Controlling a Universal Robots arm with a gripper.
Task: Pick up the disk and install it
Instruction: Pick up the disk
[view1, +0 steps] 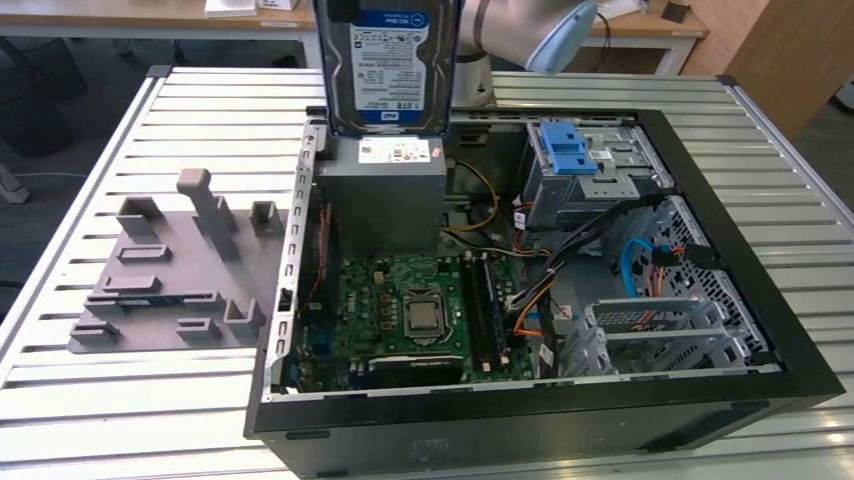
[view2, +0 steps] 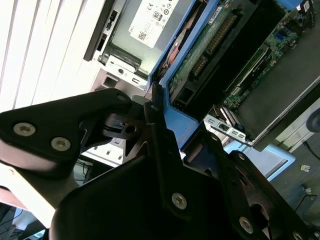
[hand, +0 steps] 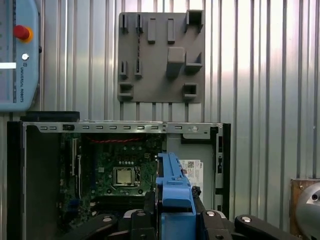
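The disk (view1: 387, 70), a silver drive with a blue-and-white label in a bright blue frame, hangs upright above the back of the open computer case (view1: 747, 250), over the grey power supply (view1: 380, 200). In both wrist views my gripper (view2: 170, 125) (hand: 172, 212) is shut on the disk's blue frame (hand: 172, 185), with black fingers (view2: 155, 145) pressed against either side. The disk's green circuit board (view2: 210, 55) faces the second wrist camera. The grey metal drive cage with its blue latch (view1: 574, 150) sits toward the exterior view's right of the disk.
A grey plastic slotted stand (view1: 174, 270) (hand: 161, 55) lies on the slatted metal table at the exterior view's left of the case. Inside the case are the motherboard (view1: 414, 310) and loose cables (view1: 641, 260). A control pendant with a red button (hand: 17, 55) rests on the table.
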